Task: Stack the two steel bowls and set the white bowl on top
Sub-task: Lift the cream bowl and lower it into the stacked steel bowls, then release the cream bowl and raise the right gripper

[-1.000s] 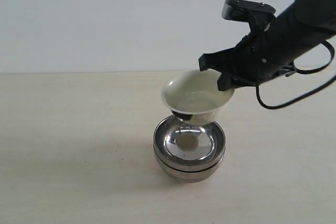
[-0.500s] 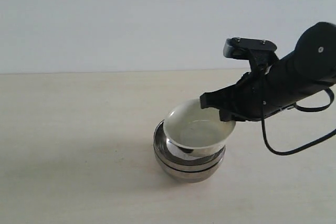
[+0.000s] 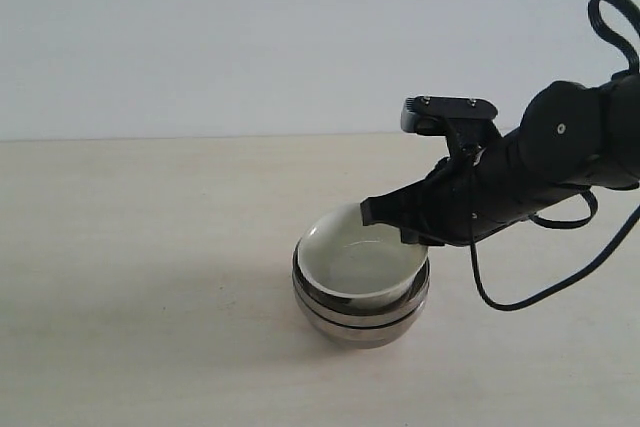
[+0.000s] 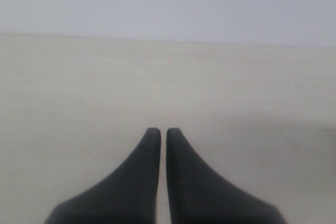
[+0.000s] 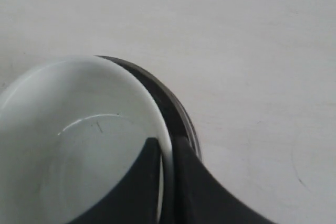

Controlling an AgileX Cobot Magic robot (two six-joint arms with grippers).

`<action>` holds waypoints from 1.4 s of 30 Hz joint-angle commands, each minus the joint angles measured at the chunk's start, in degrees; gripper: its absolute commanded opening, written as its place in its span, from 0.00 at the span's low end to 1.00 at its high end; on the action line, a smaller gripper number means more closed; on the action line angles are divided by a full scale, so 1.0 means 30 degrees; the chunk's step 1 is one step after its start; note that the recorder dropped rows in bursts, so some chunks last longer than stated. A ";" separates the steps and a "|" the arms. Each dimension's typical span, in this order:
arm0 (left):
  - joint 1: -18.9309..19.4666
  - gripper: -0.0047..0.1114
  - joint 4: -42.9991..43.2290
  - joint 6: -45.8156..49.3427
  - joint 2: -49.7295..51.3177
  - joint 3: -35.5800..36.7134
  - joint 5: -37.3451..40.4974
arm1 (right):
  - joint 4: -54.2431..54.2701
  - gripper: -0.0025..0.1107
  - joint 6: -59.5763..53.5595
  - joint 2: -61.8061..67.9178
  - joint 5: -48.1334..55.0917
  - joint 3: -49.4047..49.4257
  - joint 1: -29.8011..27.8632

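A pale table (image 3: 150, 247) under a blank wall (image 3: 200, 27) carries everything in one spot. The steel bowls (image 3: 360, 315) sit nested, one inside the other, so we judge that half of the job done. The white bowl (image 3: 352, 265) is down inside the upper steel one. The right gripper (image 3: 378, 213) pinches its rim from one side, one finger (image 5: 142, 182) inside and the other outside, closed tight on the thin wall. That grip suits lowering it straight in. We cannot tell whether it sits level; release looks next. The left gripper (image 4: 163, 132) hangs over the table, closed to a slit, holding nothing, out of the way.
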 commanded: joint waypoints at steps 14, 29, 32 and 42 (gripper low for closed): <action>-0.0095 0.07 0.0000 -0.0091 -0.0059 0.0058 -0.0144 | 0.0099 0.40 -0.0616 -0.0008 -0.1020 -0.0051 0.0050; -0.0095 0.07 0.0000 -0.0091 -0.0059 0.0058 -0.0144 | 0.0053 0.02 -0.1609 -0.2719 0.1262 -0.0012 0.0050; -0.0095 0.07 0.0000 -0.0091 -0.0059 0.0058 -0.0144 | 0.0053 0.02 -0.1600 -0.2719 0.0945 0.0423 0.0050; -0.0095 0.07 0.0000 -0.0091 -0.0059 0.0058 -0.0144 | 0.0053 0.02 -0.1488 -0.2027 -0.0296 0.1544 0.0050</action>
